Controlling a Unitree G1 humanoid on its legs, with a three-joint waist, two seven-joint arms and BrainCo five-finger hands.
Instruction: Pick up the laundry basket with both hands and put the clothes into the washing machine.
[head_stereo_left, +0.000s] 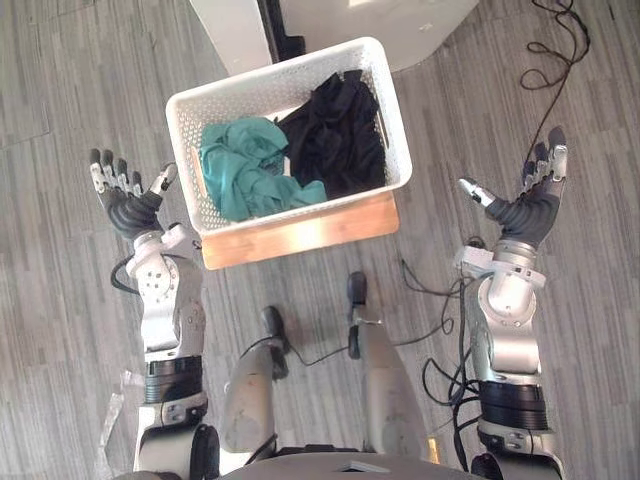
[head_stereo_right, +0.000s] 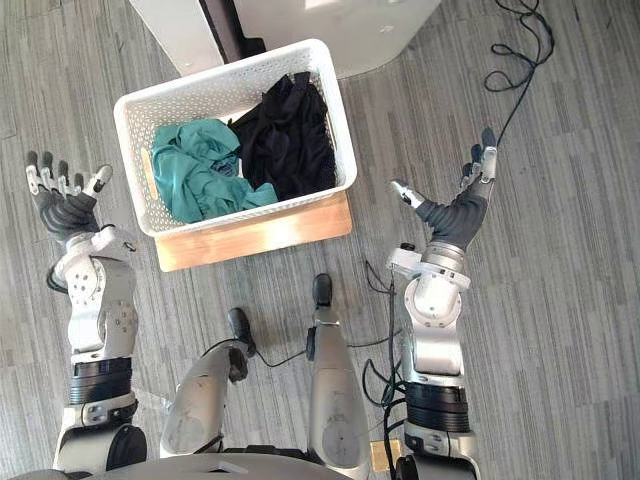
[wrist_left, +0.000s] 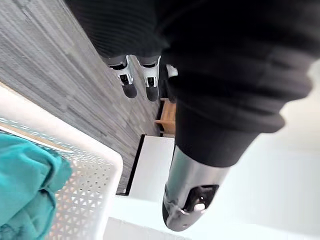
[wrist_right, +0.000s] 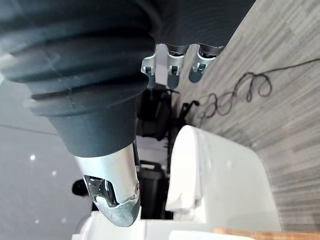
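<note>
White perforated basket holds teal, black clothes.

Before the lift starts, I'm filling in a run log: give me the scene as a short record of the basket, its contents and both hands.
basket: white perforated plastic laundry basket, resting on a pale wooden board
contents: crumpled teal garment on the robot's left side, black garment on its right side
left hand: open, beside the basket's left wall, not gripping
right hand: open, well clear of the basket's right wall
behind basket: white appliance
status: not yet lifted
</note>
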